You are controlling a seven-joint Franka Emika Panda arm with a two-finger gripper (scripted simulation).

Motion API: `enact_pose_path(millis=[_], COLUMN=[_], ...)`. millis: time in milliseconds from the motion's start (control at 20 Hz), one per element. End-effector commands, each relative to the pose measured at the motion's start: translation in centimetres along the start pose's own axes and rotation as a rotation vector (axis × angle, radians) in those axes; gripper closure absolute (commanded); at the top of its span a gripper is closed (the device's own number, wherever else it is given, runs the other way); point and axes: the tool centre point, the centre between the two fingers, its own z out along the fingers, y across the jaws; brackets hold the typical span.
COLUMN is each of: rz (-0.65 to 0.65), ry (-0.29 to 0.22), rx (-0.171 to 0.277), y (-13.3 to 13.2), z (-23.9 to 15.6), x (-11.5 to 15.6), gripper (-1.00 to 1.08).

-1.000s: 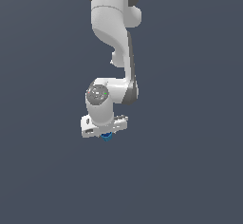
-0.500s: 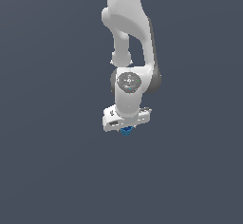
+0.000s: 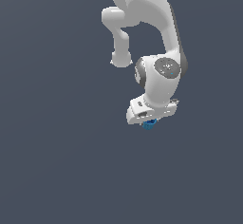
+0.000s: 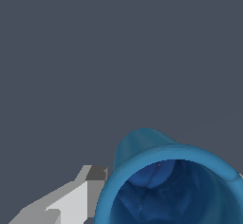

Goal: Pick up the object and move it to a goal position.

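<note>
stage: carry | my end effector (image 3: 151, 119) is clamped on the blue cup (image 3: 149, 124), which hangs just under my fingers, clear of any surface | done: pickup | left: reaching the goal position, no marker visible

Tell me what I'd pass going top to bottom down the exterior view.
Arm → wrist joint → gripper → blue cup at the bottom.

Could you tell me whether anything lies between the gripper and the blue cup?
Nothing: the wrist view shows the blue cup right against the gripper finger, no gap.
</note>
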Motion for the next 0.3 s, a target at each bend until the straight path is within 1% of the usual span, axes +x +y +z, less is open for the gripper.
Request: enact_pose_path(millis=[0,250], rz=[0.002,0.002], ry=[0.000,0.000], rx=[-0.001,-0.001], y=[-1.4,-2.4], z=[-0.6,-1.1], x=[0.2,0.4], gripper=[1.08,1.08])
